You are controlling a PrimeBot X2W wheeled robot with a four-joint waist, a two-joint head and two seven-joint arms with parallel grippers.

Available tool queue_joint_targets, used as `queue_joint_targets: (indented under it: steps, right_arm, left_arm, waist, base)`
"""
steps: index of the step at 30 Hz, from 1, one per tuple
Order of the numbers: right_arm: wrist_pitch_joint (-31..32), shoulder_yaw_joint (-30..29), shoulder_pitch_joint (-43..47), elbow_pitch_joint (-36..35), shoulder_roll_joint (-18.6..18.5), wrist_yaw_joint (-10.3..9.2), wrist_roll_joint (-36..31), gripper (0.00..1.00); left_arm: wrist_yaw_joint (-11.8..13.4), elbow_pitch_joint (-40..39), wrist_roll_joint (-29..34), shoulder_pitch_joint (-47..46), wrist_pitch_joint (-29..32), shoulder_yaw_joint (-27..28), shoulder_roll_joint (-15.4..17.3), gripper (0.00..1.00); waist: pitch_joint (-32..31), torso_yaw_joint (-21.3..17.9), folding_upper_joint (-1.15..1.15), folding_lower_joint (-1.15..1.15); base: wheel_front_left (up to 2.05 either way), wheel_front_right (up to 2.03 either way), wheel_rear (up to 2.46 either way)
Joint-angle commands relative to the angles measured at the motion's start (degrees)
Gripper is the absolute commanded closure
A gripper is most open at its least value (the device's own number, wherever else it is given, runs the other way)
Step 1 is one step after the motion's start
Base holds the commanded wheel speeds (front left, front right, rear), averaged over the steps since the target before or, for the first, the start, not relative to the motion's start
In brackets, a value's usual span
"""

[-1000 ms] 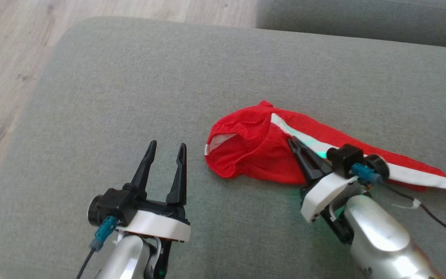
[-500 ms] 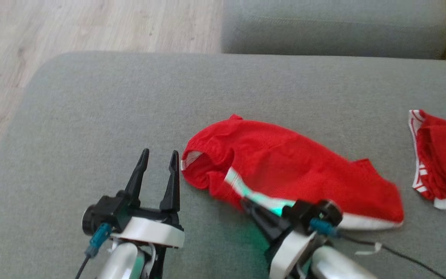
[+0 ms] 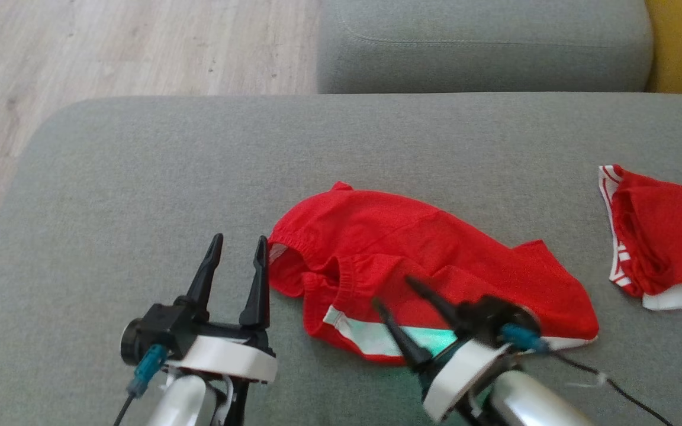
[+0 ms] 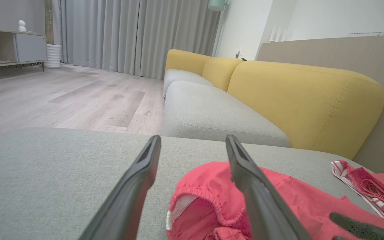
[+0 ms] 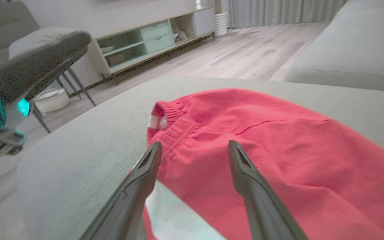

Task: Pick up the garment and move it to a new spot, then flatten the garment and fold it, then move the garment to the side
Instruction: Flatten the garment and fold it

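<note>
Black-fingered left hand [image 3: 240,238], right hand [image 3: 392,290], white cuffs [image 3: 228,358], silver forearms [image 3: 530,402]

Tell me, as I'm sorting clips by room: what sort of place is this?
Most likely a home living room: a grey-and-yellow sofa, long grey curtains, a wood-look floor and a low cabinet.

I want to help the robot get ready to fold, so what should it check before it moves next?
1. The red garment lies flat: not ok, wrinkled, bunched at the waistband.
2. The right hand is open, holding nothing: ok.
3. The left hand is open, beside the waistband: ok.
4. The second red garment lies apart: ok.
5. The grey cushion has bare room on the left: ok.
</note>
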Motion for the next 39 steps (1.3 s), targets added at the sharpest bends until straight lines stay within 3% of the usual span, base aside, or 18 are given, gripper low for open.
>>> queue_joint_targets:
  steps: [1,6,10,15,24,30,39]
  right_arm:
    - [-1.1,-1.6,0.3,-2.5,0.1,-0.04,0.2,0.00]
    - [-1.3,-16.9,4.5,-8.4,-0.6,-0.04,-4.4,0.00]
    - [-1.3,-31.9,10.5,-12.8,1.8,-0.04,-10.7,0.00]
    - [-1.3,-41.4,15.1,-13.7,4.4,-0.04,-18.2,0.00]
    - [-1.3,-44.1,15.2,-15.7,5.0,-0.04,-17.4,0.00]
    - [-1.3,-44.2,15.5,-15.4,5.1,-0.04,-16.1,0.00]
    - [-1.3,-43.7,15.0,-15.1,5.1,-0.04,-15.2,0.00]
  left_arm:
    - [-0.1,-1.7,0.7,-1.0,-0.3,2.3,0.0,0.00]
    - [-0.1,-2.1,0.8,-0.5,-0.3,2.8,0.0,0.00]
    - [-0.1,-2.5,0.7,0.0,-0.3,2.6,0.0,0.00]
    - [-0.1,-2.8,0.2,0.1,-0.3,1.8,0.0,0.00]
    - [-1.9,0.5,0.0,-0.4,-0.1,-1.7,0.1,0.00]
    - [-4.3,3.5,-0.4,-1.2,6.0,-7.9,2.0,0.00]
    - [-4.8,3.0,-2.3,-2.2,12.0,-12.4,5.0,0.00]
  waist:
    - [0.0,-0.4,0.00,0.00]
    - [-0.1,-1.9,0.00,0.00]
    - [0.1,-2.9,0.00,0.00]
    - [0.7,-3.6,0.00,0.00]
    - [1.1,-3.6,0.00,0.00]
    - [1.3,-2.9,0.00,0.00]
    - [2.3,-3.1,0.00,0.00]
  base:
    - [0.00,0.00,0.00]
    - [0.00,0.00,0.00]
    - [0.00,0.00,0.00]
    - [0.00,0.00,0.00]
    - [0.00,0.00,0.00]
    - [0.00,0.00,0.00]
    - [0.00,0.00,0.00]
